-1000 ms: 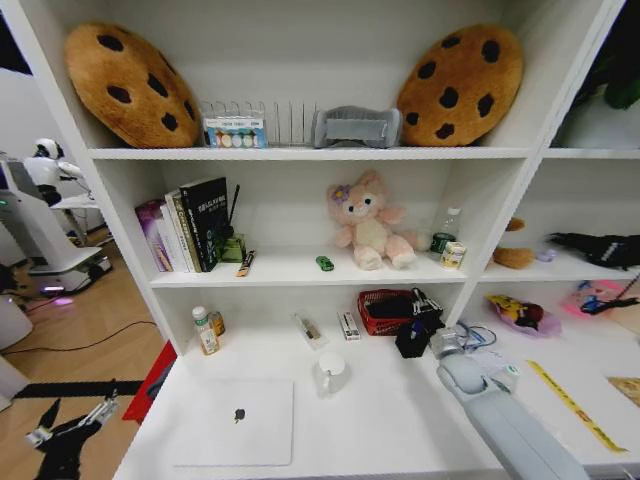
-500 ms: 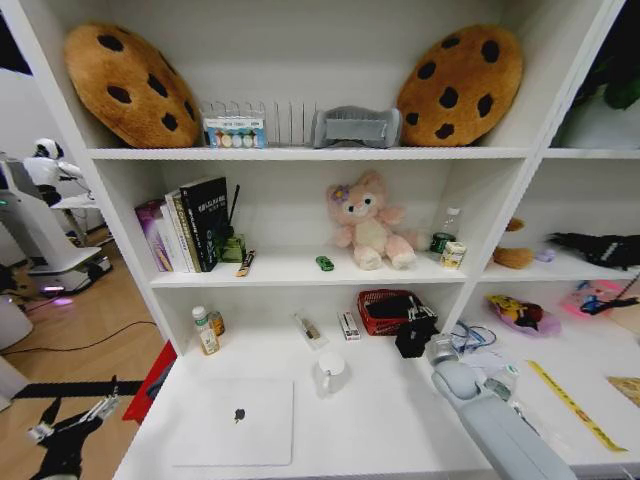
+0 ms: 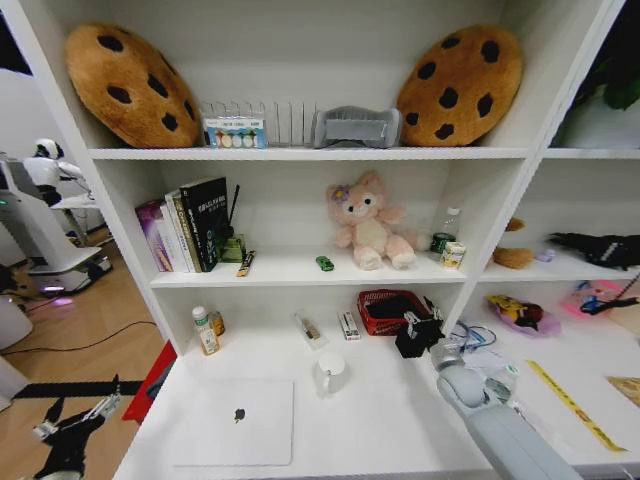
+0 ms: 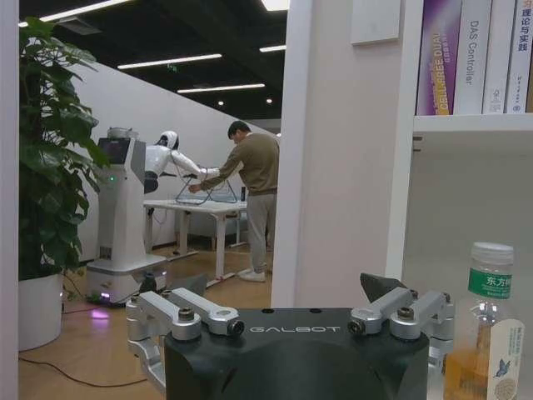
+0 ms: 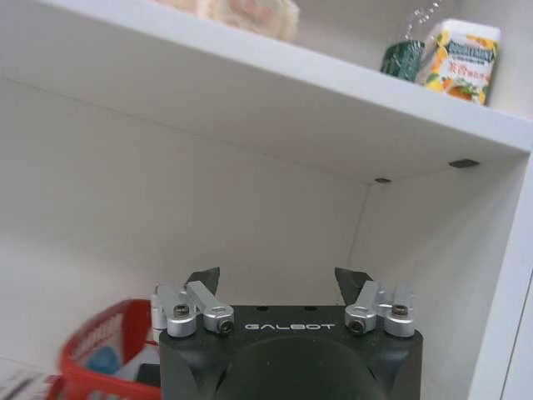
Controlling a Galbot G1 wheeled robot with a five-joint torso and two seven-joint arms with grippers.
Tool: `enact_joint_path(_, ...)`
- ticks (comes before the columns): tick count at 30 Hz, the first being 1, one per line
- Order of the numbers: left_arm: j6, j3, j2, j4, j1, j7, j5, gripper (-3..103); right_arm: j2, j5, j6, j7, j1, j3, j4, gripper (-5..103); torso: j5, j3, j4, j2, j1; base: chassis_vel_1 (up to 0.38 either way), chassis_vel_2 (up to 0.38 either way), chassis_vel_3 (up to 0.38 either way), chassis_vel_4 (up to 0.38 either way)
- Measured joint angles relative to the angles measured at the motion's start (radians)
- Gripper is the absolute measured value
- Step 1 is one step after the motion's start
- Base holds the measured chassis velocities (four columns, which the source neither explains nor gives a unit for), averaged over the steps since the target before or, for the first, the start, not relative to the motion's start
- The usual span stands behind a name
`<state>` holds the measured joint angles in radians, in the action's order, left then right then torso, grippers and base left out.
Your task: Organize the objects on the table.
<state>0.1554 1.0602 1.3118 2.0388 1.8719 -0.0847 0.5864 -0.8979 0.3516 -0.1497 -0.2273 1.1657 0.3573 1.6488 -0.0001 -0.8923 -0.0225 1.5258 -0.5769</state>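
Legible writing: "GALBOT" is printed in white on the black housing of both wrist units. In the left wrist view, book spines (image 4: 475, 54) on a shelf read "DAS Controller" and, partly, "CELL-FREE DUAL"; two further spines carry Chinese characters. A bottle (image 4: 487, 333) with a green label in Chinese script stands just beside that housing. In the right wrist view, a small yellow carton (image 5: 460, 54) on the shelf above bears print too small to read.

Right gripper (image 3: 418, 333): raised over the far right part of the desk (image 3: 400, 420), at the right end of a red basket (image 3: 388, 311). Its jaws stand apart and hold nothing; the right wrist view shows both dark fingertips (image 5: 204, 279) spread with bare white wall between them.

Left gripper (image 3: 70, 430): low, off the left end of the desk, over the wooden floor. Its fingers look spread, with nothing between them.

Task items: the silver laptop (image 3: 238, 421), closed, dark logo up, lies flat on the near left of the desk, well apart from the right gripper and right of the left gripper. A flat white box with a dark stripe and a clear packet lie on the desk far from the near edge, left of the basket. The green toy car (image 3: 325, 263) sits on the middle shelf, just left of a pink plush toy (image 3: 367, 221), above and left of the right gripper. A white mug (image 3: 331, 372) stands on the desk between laptop and right gripper.
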Motion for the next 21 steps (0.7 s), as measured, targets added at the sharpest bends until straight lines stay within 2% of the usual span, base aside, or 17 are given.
enact_joint_path(2,0.000,0.003,0.000,-0.003,-0.003,-0.001,-0.007,100,-0.003,0.000,0.014,-0.002,0.089,0.027,0.095,88,0.0000,0.000,-0.0001,0.000,0.000,0.000,0.000,0.000,0.000)
enact_joint_path(3,0.000,0.003,0.000,-0.003,-0.003,-0.001,-0.007,100,-0.003,0.000,0.014,-0.002,0.089,0.027,0.095,88,0.0000,0.000,-0.0001,0.000,0.000,0.000,0.000,0.000,0.000)
enact_joint_path(5,0.000,0.006,0.000,-0.002,-0.003,-0.001,-0.006,100,-0.014,0.000,0.025,-0.002,0.176,0.056,0.173,97,0.0001,0.000,-0.0002,0.000,0.000,0.000,0.000,0.000,0.000)
enact_joint_path(13,0.010,0.021,0.004,0.000,0.008,0.005,0.011,100,-0.071,-0.036,0.021,0.012,0.409,0.170,0.344,100,0.0000,0.000,-0.0001,0.000,0.000,0.000,0.000,0.000,0.000)
enact_joint_path(17,0.015,0.026,0.006,0.000,0.012,0.009,0.024,100,-0.145,-0.094,-0.004,0.016,0.568,0.238,0.432,100,0.0001,0.000,-0.0003,0.000,0.000,0.000,0.000,0.000,0.000)
enact_joint_path(21,0.018,0.025,0.012,0.000,0.012,0.011,0.025,100,-0.187,-0.111,-0.019,0.020,0.622,0.258,0.459,100,-0.0001,0.000,-0.0002,0.000,0.000,0.000,0.000,0.000,0.000)
